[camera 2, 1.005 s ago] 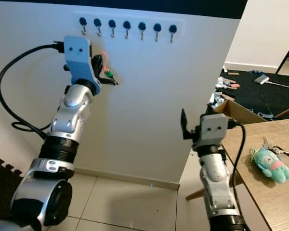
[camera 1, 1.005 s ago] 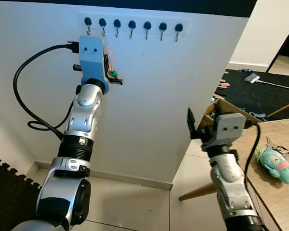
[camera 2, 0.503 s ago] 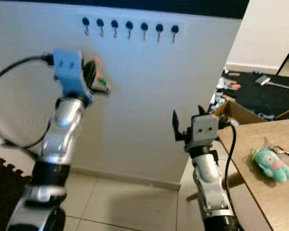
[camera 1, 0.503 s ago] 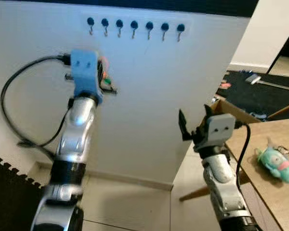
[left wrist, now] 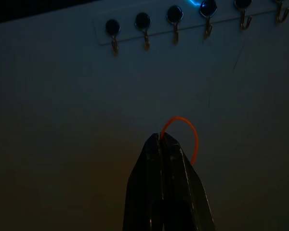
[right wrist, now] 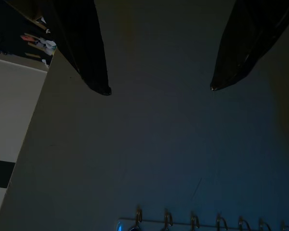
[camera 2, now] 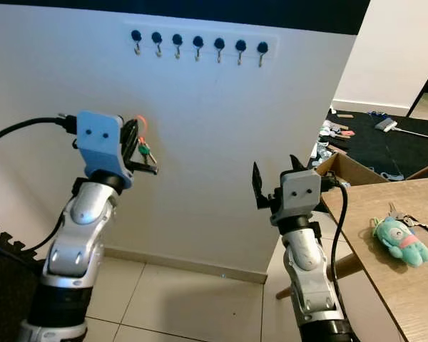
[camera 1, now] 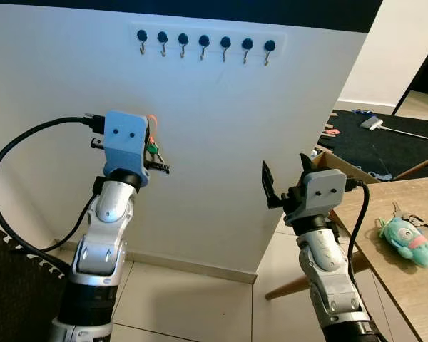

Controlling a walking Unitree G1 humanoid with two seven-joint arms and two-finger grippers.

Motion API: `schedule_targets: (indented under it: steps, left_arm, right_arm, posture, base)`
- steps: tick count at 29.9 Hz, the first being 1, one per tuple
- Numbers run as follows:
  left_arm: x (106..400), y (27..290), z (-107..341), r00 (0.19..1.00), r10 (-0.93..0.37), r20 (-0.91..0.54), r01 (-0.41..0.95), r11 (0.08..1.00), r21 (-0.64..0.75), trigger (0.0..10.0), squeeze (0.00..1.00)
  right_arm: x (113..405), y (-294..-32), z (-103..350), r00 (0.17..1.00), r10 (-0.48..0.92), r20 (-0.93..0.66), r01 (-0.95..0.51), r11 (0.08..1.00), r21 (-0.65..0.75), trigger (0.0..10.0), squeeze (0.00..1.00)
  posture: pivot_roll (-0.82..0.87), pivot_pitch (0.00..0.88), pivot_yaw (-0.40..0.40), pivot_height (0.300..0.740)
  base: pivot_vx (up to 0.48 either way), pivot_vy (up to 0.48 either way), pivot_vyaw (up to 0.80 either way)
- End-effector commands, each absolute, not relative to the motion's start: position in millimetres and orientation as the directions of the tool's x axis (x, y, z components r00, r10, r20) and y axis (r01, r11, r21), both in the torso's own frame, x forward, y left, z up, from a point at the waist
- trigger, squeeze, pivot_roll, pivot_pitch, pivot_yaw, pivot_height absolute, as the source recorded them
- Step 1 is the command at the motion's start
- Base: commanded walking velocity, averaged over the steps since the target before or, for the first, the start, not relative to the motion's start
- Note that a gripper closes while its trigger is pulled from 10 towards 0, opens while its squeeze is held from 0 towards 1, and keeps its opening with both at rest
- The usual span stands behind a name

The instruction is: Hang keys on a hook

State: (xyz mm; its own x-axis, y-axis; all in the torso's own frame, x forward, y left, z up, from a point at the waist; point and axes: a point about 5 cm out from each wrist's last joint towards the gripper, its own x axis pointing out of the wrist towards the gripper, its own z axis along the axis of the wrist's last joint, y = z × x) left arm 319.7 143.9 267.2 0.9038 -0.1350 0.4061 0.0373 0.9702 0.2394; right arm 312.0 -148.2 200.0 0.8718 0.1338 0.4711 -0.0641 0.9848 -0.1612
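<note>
- Our left gripper (camera 1: 159, 158) sits left of centre in the left eye view, raised before the white wall (camera 1: 221, 142), its two black fingers pressed together on the keys (camera 2: 143, 149).
- The keys show as a green tag with an orange loop (left wrist: 183, 130) arching just beyond the fingertips (the wrist picture is dim, so we make out little else of them).
- The hook rack (camera 1: 205, 41) runs along the upper middle of the frame, seven dark-knobbed hooks in a row; the keys are well below it and to its left, apart from every hook.
- Our right gripper (camera 1: 284, 178) is right of centre, lower than the left one, fingers spread wide with nothing between them.
- In its wrist view both fingers (right wrist: 86, 53) point at the wall.
- At the lower right edge we see a wooden table (camera 1: 406, 285) bearing a teal plush toy (camera 1: 410, 241) with a second bunch of keys (camera 1: 406, 214) touching it.
- A cardboard box (camera 1: 335, 162) sits behind the right arm (on the floor, as far as we can tell).
</note>
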Motion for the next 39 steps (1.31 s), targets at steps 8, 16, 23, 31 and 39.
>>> schedule_targets:
  steps: [8, 16, 23, 31, 39]
  left_arm:
    - [314.2, 143.3, 265.4, 0.907, -0.152, 0.392, 0.039, 0.959, 0.280, 10.0, 0.00]
    - [312.9, 144.3, 261.7, 0.916, -0.142, 0.374, 0.032, 0.958, 0.285, 10.0, 0.00]
    - [313.1, 144.2, 261.0, 0.918, -0.143, 0.371, 0.034, 0.957, 0.287, 10.0, 0.00]
    - [313.4, 143.7, 259.5, 0.922, -0.143, 0.360, 0.038, 0.958, 0.285, 10.0, 0.00]
    - [313.4, 143.8, 259.5, 0.922, -0.141, 0.360, 0.033, 0.956, 0.291, 10.0, 0.00]
  right_arm:
    - [311.9, -149.9, 194.8, 0.881, 0.135, 0.454, -0.068, 0.984, -0.162, 10.0, 0.00]
    - [312.5, -149.2, 194.1, 0.882, 0.142, 0.449, -0.074, 0.983, -0.165, 10.0, 0.00]
    - [313.1, -147.9, 193.5, 0.882, 0.144, 0.448, -0.078, 0.984, -0.163, 10.0, 0.00]
    - [313.7, -147.4, 193.3, 0.883, 0.146, 0.445, -0.082, 0.984, -0.160, 10.0, 0.00]
    - [313.4, -147.0, 192.5, 0.885, 0.147, 0.443, -0.083, 0.984, -0.159, 10.0, 0.00]
  posture:
    - [0.09, 0.128, 0.007, 0.740]
    - [0.09, 0.126, 0.005, 0.740]
    - [0.09, 0.119, 0.004, 0.740]
    - [0.10, 0.122, 0.004, 0.740]
    - [0.10, 0.125, 0.004, 0.740]
  base:
    - [0.000, 0.000, 0.00]
    - [0.000, 0.000, 0.00]
    - [0.000, 0.000, 0.00]
    - [0.000, 0.360, 0.00]
    - [0.000, 0.480, 0.00]
